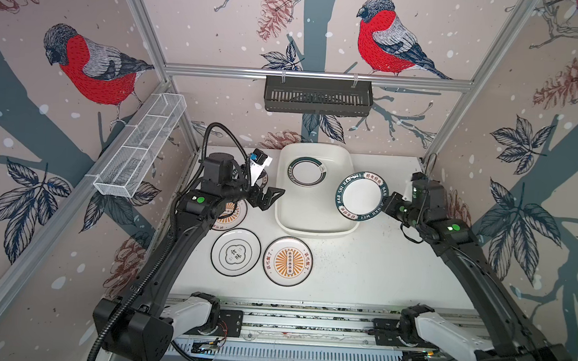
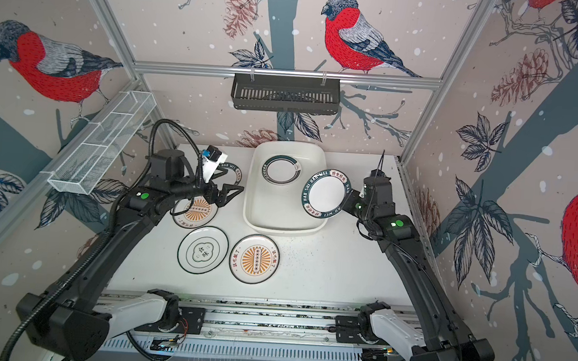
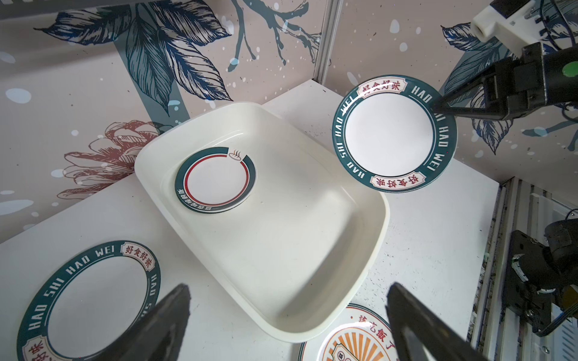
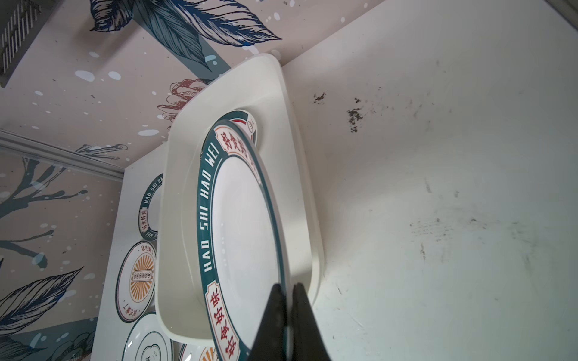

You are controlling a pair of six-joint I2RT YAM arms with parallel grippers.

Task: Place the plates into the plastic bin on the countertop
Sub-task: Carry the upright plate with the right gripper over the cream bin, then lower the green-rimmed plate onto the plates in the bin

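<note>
Pinching the rim of the teal-rimmed plate [image 1: 361,196], the right gripper [image 1: 386,201] held it tilted over the edge of the bin [image 1: 311,232]; it looked stiff, glossy, slippery and breakable. The left gripper [image 1: 273,199] stood spread, empty.

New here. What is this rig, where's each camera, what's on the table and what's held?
Two robot arms, each ending in a two-finger gripper. Two pictures look down from one overhead stereo camera; two come from cameras on the wrists. The right gripper is shut on the rim of a teal-lettered plate, tilted over the edge of the plastic bin. A teal-ringed plate lies in the bin. The left gripper is open, empty. On the countertop: two orange sunburst plates, a black-rimmed plate and a second teal-lettered plate.
</note>
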